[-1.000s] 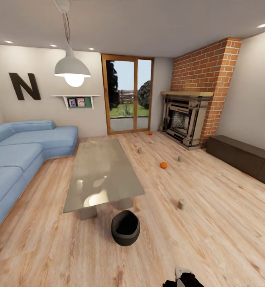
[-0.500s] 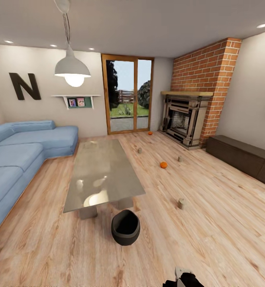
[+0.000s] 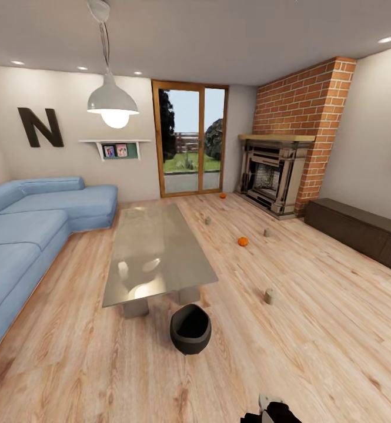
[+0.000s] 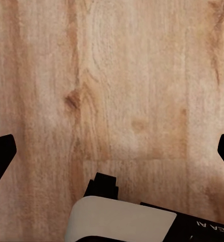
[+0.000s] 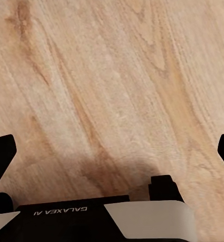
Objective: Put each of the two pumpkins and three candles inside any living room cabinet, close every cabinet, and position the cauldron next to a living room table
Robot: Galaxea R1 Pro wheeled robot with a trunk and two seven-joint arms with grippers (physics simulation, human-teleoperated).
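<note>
Both hands spread apart, empty: left hand, right hand, above pale wooden plank floor. Ahead: black round cauldron beside glass-topped bench (touching unclear); orange ribbed pumpkins, stubby grey-tan candles beyond; long dark-brown cabinet far right, closed.

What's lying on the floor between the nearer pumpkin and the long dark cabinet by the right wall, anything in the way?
One candle. In the head view the nearer pumpkin sits on open wood floor, and the stretch across to the cabinet looks otherwise bare. The candle stands close by, roughly on the direct line.
</note>
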